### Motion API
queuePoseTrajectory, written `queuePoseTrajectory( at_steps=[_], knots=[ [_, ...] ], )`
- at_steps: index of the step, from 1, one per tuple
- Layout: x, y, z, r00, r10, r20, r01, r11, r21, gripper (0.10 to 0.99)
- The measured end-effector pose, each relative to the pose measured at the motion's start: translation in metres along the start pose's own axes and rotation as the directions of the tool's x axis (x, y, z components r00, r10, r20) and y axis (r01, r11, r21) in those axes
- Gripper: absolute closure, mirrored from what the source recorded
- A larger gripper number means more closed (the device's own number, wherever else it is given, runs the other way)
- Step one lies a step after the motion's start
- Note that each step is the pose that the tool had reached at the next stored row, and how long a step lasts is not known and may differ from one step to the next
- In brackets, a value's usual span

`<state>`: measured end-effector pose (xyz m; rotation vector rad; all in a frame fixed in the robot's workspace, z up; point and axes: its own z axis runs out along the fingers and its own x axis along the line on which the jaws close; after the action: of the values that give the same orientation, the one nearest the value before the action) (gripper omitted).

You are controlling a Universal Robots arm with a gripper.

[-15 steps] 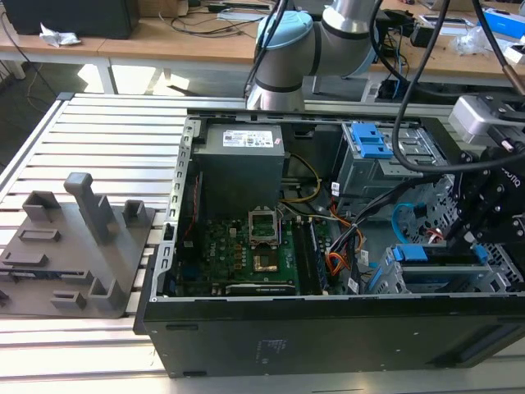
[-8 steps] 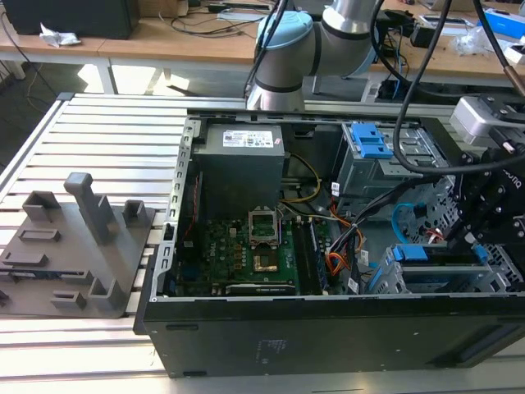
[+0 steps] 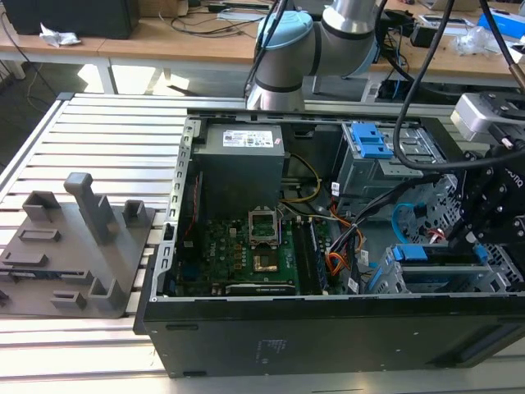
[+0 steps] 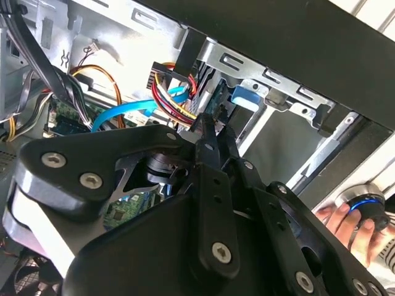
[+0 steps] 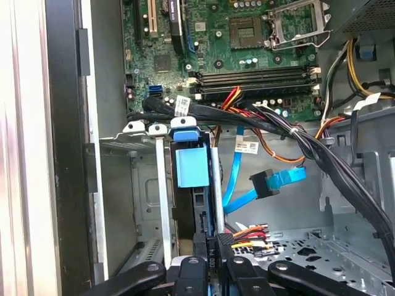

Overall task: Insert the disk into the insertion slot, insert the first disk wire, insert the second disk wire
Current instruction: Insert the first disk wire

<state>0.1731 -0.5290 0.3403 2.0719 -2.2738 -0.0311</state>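
Observation:
The disk (image 5: pixel 191 165) in its blue carrier sits inside the insertion slot (image 5: pixel 145 203), the grey perforated cage at the exterior view's right (image 3: pixel 394 283). My gripper (image 5: pixel 216 262) is shut on the dark plug of the first disk wire (image 5: pixel 247 234), a red, yellow and black bundle, held at the disk's rear edge. Whether the plug is seated I cannot tell. The second disk wire (image 5: pixel 237 185), a light-blue flat cable, hangs loose beside the disk with its dark plug (image 5: pixel 265 184) free. In the second wrist view the gripper (image 4: pixel 210 132) is close to the blue carrier tab (image 4: pixel 247 95).
Thick black cables (image 5: pixel 308 148) cross above the cage. The motherboard (image 3: pixel 246 254) and power supply (image 3: pixel 242 160) fill the case's left half. A taller cage with a blue latch (image 3: pixel 369 144) stands at the back. A grey fixture (image 3: pixel 78 242) lies outside the case. A hand (image 4: pixel 345 219) rests on a blue-lit knob.

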Motion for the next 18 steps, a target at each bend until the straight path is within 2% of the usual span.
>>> queuePoseTrajectory(
  at_steps=[6,14,18],
  knots=[
    [0.0004,0.0003,0.0041,0.9999,-0.001,0.0147,0.001,1.0000,-0.001,0.902],
    [0.0066,-0.0005,0.0083,0.9998,-0.001,0.0186,0.001,1.0000,-0.002,0.902],
    [0.0069,-0.0005,0.0094,0.9998,-0.001,0.0203,0.001,1.0000,-0.002,0.902]
  ],
)
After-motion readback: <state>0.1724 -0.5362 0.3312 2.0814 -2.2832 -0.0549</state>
